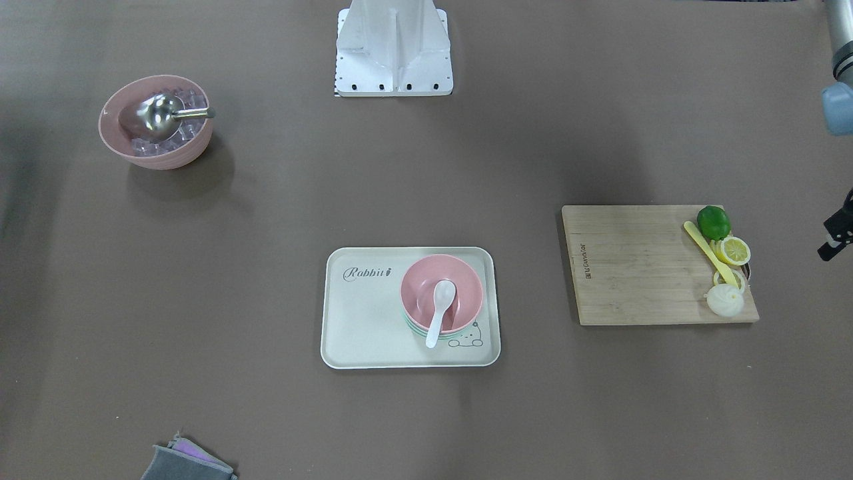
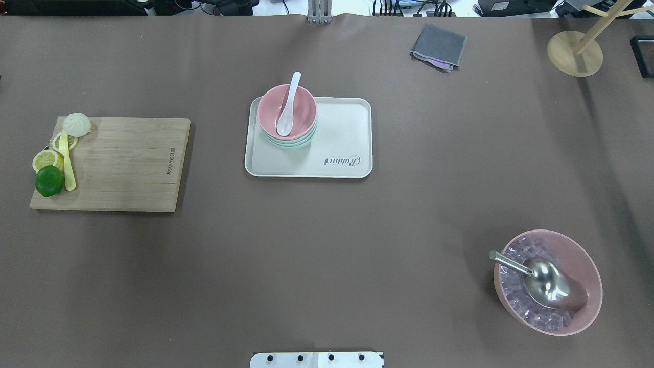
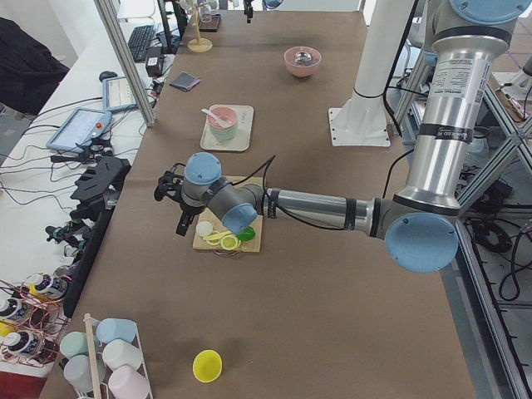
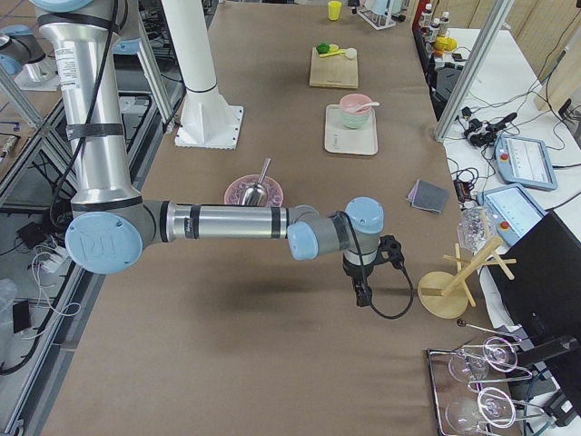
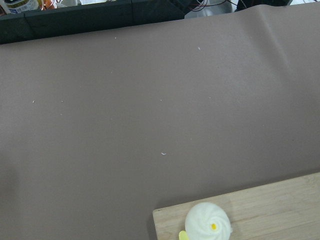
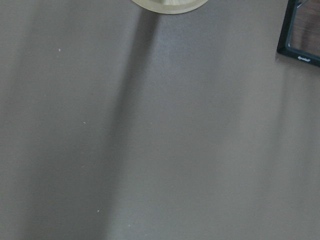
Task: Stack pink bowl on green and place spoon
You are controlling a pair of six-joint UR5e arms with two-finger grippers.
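Observation:
The pink bowl (image 1: 460,283) sits nested on the green bowl (image 1: 416,328) on the cream tray (image 1: 360,320). The white spoon (image 1: 440,310) lies in the pink bowl with its handle over the rim. The stack also shows in the overhead view (image 2: 301,105). My left gripper (image 3: 174,208) hovers beyond the cutting board's end, far from the tray; only a black part of it shows at the front view's right edge (image 1: 836,233). My right gripper (image 4: 363,292) hangs over bare table near the wooden stand. I cannot tell whether either is open or shut.
A wooden cutting board (image 2: 127,163) holds a lime (image 2: 49,180), a lemon slice, a yellow knife and a white bun (image 5: 208,226). A large pink bowl of ice (image 2: 587,266) with a metal scoop (image 2: 544,285) stands near right. A grey cloth (image 2: 438,47) and wooden stand (image 2: 575,53) lie far right.

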